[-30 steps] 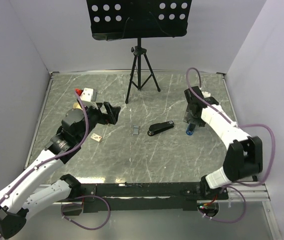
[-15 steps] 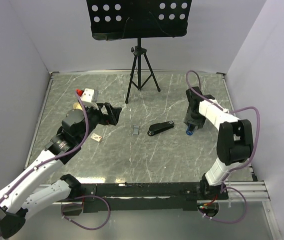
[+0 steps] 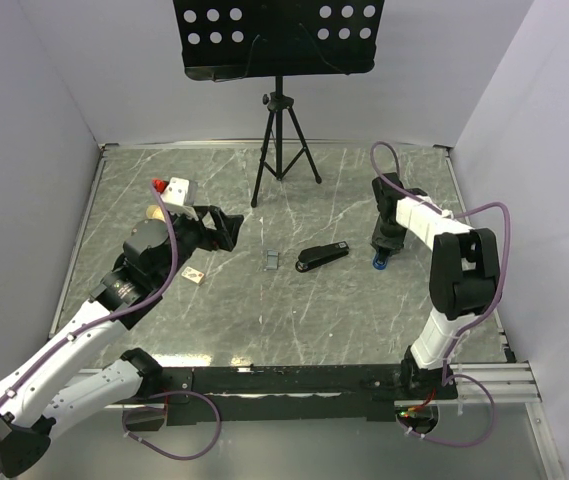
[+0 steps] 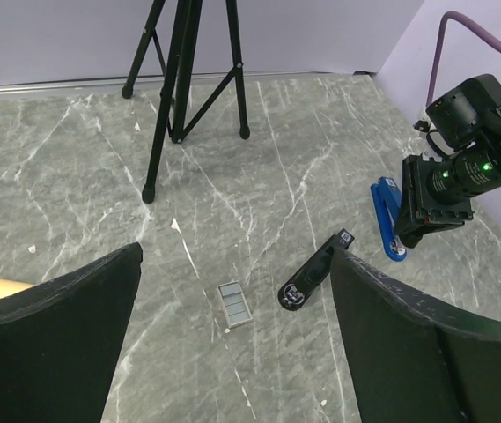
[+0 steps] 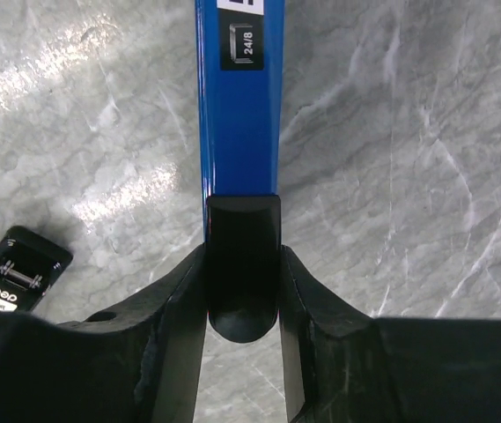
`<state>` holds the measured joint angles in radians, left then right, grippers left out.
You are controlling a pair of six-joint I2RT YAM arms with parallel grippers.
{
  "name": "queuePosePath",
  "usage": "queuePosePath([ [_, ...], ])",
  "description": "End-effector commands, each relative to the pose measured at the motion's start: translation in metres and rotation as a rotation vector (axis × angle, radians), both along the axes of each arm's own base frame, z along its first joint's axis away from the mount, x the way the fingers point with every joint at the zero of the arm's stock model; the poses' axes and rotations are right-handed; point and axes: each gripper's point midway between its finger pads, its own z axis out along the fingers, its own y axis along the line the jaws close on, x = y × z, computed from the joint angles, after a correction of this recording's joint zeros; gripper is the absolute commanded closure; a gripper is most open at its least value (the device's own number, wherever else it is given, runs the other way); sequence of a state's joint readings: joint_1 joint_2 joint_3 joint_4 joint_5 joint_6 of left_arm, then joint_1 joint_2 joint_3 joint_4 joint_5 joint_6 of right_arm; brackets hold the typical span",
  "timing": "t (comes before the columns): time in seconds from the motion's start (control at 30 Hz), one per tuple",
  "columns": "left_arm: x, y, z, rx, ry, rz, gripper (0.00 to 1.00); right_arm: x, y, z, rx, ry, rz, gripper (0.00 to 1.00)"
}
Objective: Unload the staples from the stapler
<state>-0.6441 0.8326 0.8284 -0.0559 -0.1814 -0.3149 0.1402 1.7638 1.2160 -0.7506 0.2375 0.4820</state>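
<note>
You have open tabletop between the left gripper (image 3: 226, 228), its jaws spread wide, and the stapler (image 3: 322, 256). Only the staples (image 3: 271, 259) lie in that lane, just left of the stapler. Behind it, the tripod (image 3: 282, 150) spreads its legs across the far middle. To the stapler's right, the right gripper (image 3: 380, 254), clamped on the blue tool (image 5: 237, 106), stands near. A tan block (image 3: 194, 275) lies beside your left arm.
</note>
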Motion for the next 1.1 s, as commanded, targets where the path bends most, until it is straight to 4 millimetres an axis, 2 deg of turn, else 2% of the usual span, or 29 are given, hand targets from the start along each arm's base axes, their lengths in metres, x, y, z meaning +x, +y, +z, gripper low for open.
queuePosePath([
  [0.0, -0.003, -0.005, 0.015, -0.032, -0.047, -0.028, 0.09, 0.012, -0.002, 0.011, 0.0, -0.057, 0.018, 0.82],
  [0.1, -0.005, -0.009, 0.013, -0.044, -0.019, -0.046, 0.1, 0.003, 0.003, 0.013, 0.026, -0.065, 0.053, 0.92],
  [0.13, -0.006, -0.01, 0.015, -0.056, -0.015, -0.048, 0.11, 0.002, 0.005, 0.021, 0.039, -0.091, 0.066, 0.97],
  [0.27, -0.01, -0.018, 0.01, -0.122, 0.069, -0.07, 0.14, -0.017, 0.019, 0.039, 0.07, -0.131, 0.124, 1.0],
  [0.3, -0.013, -0.02, 0.006, -0.154, 0.119, -0.073, 0.14, -0.027, 0.021, 0.036, 0.076, -0.121, 0.137, 1.0],
  [0.33, -0.015, -0.022, 0.002, -0.17, 0.146, -0.08, 0.14, -0.033, 0.033, 0.048, 0.105, -0.157, 0.172, 1.0],
  [0.43, -0.022, -0.029, -0.011, -0.24, 0.232, -0.097, 0.16, -0.056, 0.051, 0.061, 0.14, -0.194, 0.231, 1.0],
  [0.5, -0.027, -0.036, -0.019, -0.277, 0.286, -0.124, 0.17, -0.07, 0.071, 0.074, 0.16, -0.234, 0.288, 1.0],
  [0.7, -0.028, -0.065, -0.051, -0.354, 0.445, -0.194, 0.23, -0.104, 0.119, 0.094, 0.265, -0.297, 0.374, 1.0],
  [0.77, -0.032, -0.079, -0.058, -0.373, 0.485, -0.263, 0.27, -0.106, 0.137, 0.105, 0.324, -0.348, 0.411, 1.0],
  [0.8, -0.033, -0.084, -0.061, -0.4, 0.501, -0.281, 0.29, -0.113, 0.151, 0.113, 0.381, -0.373, 0.441, 1.0],
  [0.93, -0.036, -0.097, -0.083, -0.427, 0.579, -0.315, 0.32, -0.12, 0.178, 0.129, 0.507, -0.451, 0.464, 1.0],
  [1.07, -0.04, -0.109, -0.091, -0.441, 0.604, -0.362, 0.32, -0.128, 0.203, 0.137, 0.639, -0.49, 0.489, 1.0],
])
